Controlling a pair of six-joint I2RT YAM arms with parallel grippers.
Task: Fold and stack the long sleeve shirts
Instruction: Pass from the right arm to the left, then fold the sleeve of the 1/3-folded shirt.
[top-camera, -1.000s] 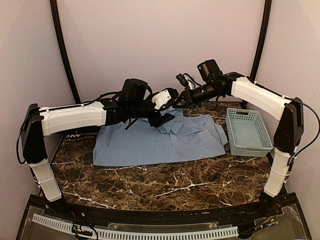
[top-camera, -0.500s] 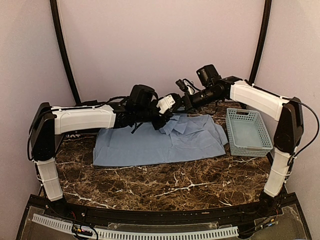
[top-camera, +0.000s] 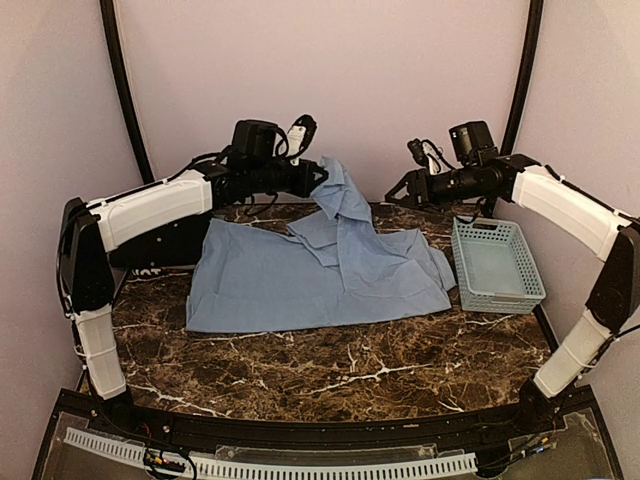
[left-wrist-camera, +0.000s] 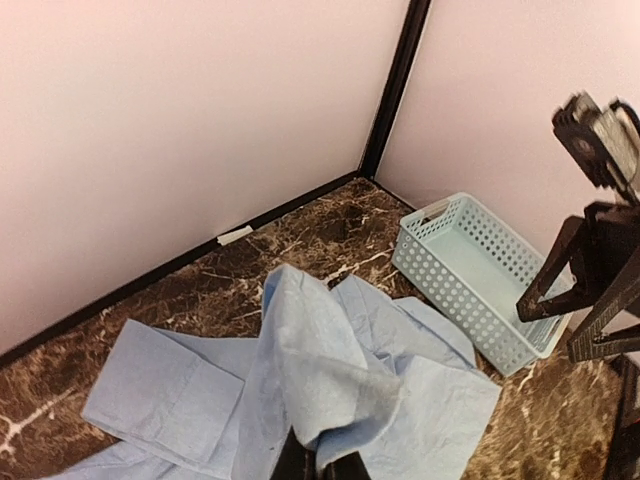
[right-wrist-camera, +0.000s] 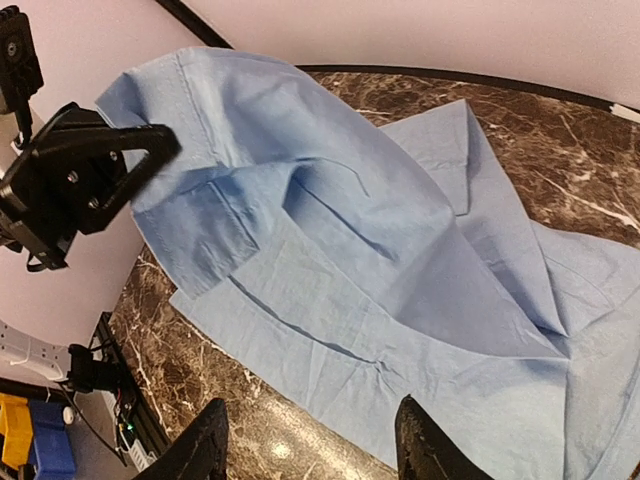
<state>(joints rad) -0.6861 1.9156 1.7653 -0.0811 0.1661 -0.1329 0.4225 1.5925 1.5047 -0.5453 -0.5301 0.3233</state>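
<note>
1. Early stage, we judge: the large light blue cloth shirt (top-camera: 300, 285) lies unfolded on the dark marble table (top-camera: 330, 370), one part hoisted at its 12 o'clock edge; nothing folded or stacked.
2. Left gripper (top-camera: 322, 182) clamps that raised cloth; right gripper (top-camera: 400, 192) hangs at 1 o'clock, jaws apart, empty.
3. We count one shirt, one pale blue plastic lattice basket (top-camera: 497, 265) at 3 o'clock.

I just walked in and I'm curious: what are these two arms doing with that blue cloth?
The left gripper pinches part of a light blue shirt and holds it up in the air, while the rest lies spread on the marble table. The right gripper is open and empty, raised above the table near the pale blue basket.
</note>
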